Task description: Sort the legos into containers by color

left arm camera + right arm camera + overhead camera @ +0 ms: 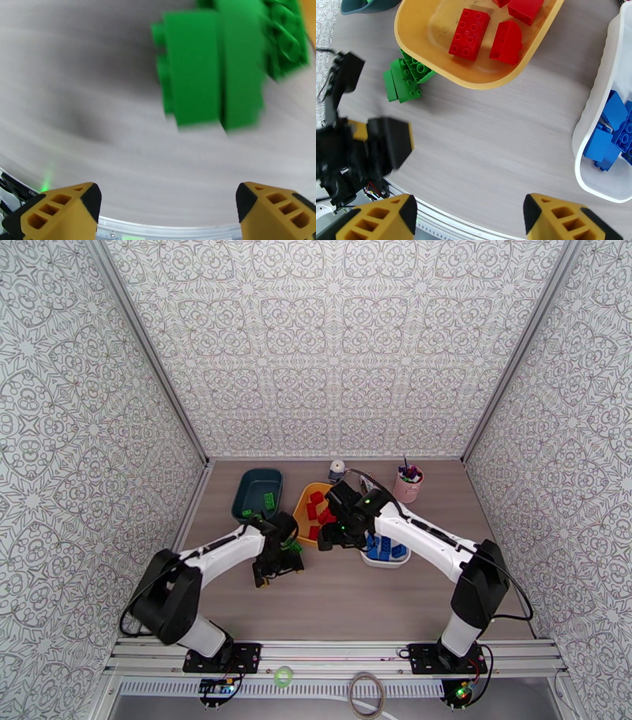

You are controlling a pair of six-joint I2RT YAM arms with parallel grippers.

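Left jaws and right jaws both gape, empty; green legos (213,67) lie beyond my left jaws, just beside yellow tray (434,27) holding red legos (469,33); white tray (594,98) holds blue legos (604,146).

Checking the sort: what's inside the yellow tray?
Four red legos show in the yellow tray; the wrist view crops its far end, the right arm covers part from above.

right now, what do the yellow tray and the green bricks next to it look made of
Yellow rounded tray: probably moulded plastic, semi-glossy, going by its soft highlights and faint scuffs inside. Green studded bricks: hard, smooth plastic, with crisp moulded studs and even colour.
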